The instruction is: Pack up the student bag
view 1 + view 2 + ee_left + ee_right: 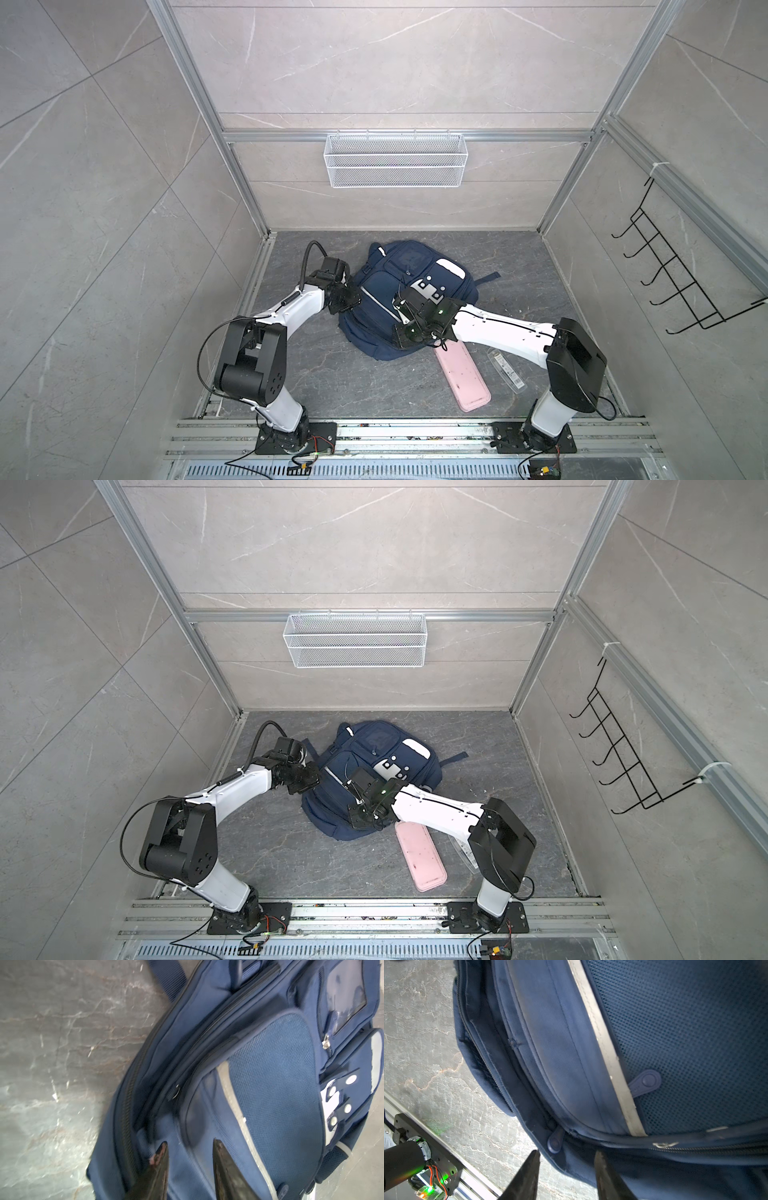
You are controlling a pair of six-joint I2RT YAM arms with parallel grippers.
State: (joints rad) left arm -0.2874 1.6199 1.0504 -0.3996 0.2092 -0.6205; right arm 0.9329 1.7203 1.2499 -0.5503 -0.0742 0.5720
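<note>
Student bag (374, 328) directly before both parted jaws.

The bag (409, 259) lay flat on the tabletop (316, 374), front side up, midway between the left and right edges and closer to the far edge. Its top pointed to the near left, its bottom to the far right. It was of navy-blue fabric with white patches (451, 266), a mesh pocket (695, 1032) and a silver stripe (604, 1032) along that pocket. One dark strap (488, 277) stuck out toward the right edge. The zips seen in the wrist views looked closed, with a blue puller (555, 1142) on one.
</note>
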